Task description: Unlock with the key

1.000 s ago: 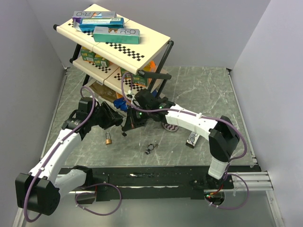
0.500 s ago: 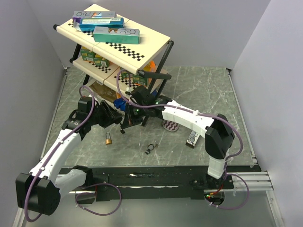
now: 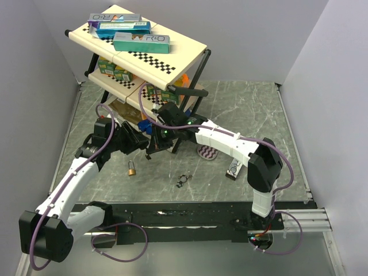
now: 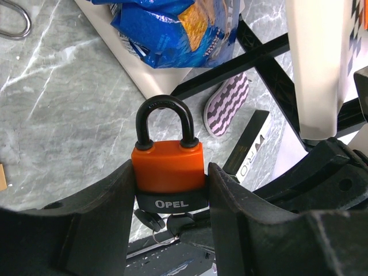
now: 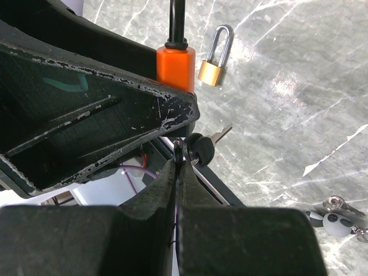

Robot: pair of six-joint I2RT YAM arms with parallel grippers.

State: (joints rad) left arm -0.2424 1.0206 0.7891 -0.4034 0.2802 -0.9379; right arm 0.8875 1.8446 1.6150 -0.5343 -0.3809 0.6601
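My left gripper (image 4: 169, 183) is shut on an orange padlock (image 4: 168, 165) with a black shackle and a black "OPEL" base, and holds it above the table, shackle away from the camera. Two black-headed keys (image 4: 172, 221) on a ring sit at its underside. My right gripper (image 5: 179, 152) is shut on the head of one key, right under the padlock (image 5: 175, 68). The other key (image 5: 202, 147) hangs loose beside the fingers. In the top view the two grippers (image 3: 140, 142) (image 3: 153, 145) meet in front of the shelf rack.
A small brass padlock (image 3: 132, 169) lies on the marble table, with a loose key bunch (image 3: 183, 180) to its right. The shelf rack (image 3: 190, 52) with boxes stands close behind. A purple patterned object (image 3: 207, 153) lies to its right, and a blue snack bag (image 4: 172, 29) lies on its bottom shelf.
My right arm has shifted a little left and toward the rack, its gripper staying at the padlock's underside. The left arm and padlock have hardly moved.
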